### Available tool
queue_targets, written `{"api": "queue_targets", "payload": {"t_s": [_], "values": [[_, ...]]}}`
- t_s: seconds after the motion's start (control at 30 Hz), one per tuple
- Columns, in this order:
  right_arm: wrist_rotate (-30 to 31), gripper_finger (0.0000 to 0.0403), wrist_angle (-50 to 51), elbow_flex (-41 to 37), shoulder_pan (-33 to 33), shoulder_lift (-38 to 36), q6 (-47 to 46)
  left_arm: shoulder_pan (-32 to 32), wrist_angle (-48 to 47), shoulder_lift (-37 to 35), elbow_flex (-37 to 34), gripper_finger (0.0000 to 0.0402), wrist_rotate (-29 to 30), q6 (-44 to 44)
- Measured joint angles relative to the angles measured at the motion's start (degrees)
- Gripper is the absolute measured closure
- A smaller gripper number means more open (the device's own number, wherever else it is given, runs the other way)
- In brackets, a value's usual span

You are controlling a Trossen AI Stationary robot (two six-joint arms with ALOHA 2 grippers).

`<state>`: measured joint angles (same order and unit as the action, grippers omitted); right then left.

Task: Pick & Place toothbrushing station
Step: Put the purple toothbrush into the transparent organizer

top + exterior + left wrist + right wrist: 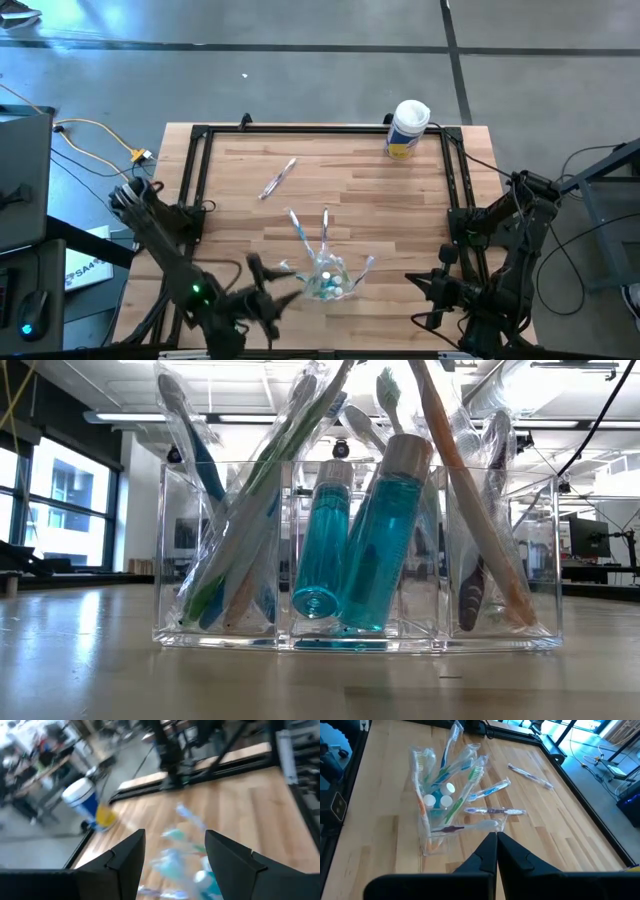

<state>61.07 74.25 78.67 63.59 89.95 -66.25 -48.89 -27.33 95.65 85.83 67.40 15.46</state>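
While my left claw (268, 292) hangs half open just beside the clear holder (329, 281) near the table's front edge, brushes (487, 790) splay loosely outward; a careless sweep could tip it. My right claw (496, 839) waits pinched closed.

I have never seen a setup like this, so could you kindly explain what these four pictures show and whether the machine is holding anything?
Two dark robot arms work at a wooden table. One camera looks straight down, one sits at table height, and one rides on each wrist. Near the front stands a small clear plastic holder with wrapped toothbrushes and teal tubes. One wrapped toothbrush lies apart, and a white canister with a yellow label stands at the back. The left gripper is open beside the holder; the right gripper is shut and empty.
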Motion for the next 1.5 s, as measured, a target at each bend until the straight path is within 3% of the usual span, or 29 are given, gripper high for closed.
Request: {"api": "queue_targets", "payload": {"t_s": [0.17, 0.3, 0.4, 0.53, 0.63, 0.77, 0.97, 1.07, 1.2, 1.5], "values": [[-0.14, 0.0401, -0.16, 0.02, 0.00, 0.00, -1.69, 4.38, -22.17, -5.50, 3.35, 0.0199, -2.12, 17.85], [-0.67, 0.0401, -0.18, 0.02, 0.00, 0.00, -3.15, 10.16, -36.35, -10.60, 4.19, 0.0199, -7.32, 28.17], [-1.26, 0.0401, -0.16, 0.02, 0.00, 0.00, -4.45, 16.37, -43.58, -13.72, 4.28, 0.0199, -11.48, 29.88], [-1.27, 0.0401, -0.16, 0.02, 0.00, 0.00, -6.50, 25.38, -48.25, -14.85, 4.28, 0.0199, -12.80, 29.93], [-1.47, 0.0401, -0.16, 0.02, 0.00, 0.00, -8.34, 32.44, -48.80, -14.90, 4.28, 0.0199, -15.72, 26.77], [-1.81, 0.0401, -0.27, 0.02, 0.00, 0.00, -10.42, 42.75, -48.69, -14.90, 4.27, 0.0199, -25.37, 19.42], [-3.16, 0.0401, -0.36, 0.02, 0.00, 0.00, -12.57, 59.69, -48.38, -14.88, 4.26, 0.0199, -37.73, 15.04], [-3.18, 0.0401, -0.36, 0.02, 0.00, 0.00, -13.08, 66.84, -43.88, -14.90, 2.89, 0.0199, -45.93, 12.43], [-3.20, 0.0401, -0.36, 0.02, 0.00, 0.00, -13.10, 72.91, -34.64, -14.81, -2.83, 0.0199, -55.89, 8.42], [-3.19, 0.0401, -0.34, 0.02, 0.00, 0.00, -13.28, 78.44, -16.76, -14.62, -17.80, 0.0199, -63.16, 4.22]]}}
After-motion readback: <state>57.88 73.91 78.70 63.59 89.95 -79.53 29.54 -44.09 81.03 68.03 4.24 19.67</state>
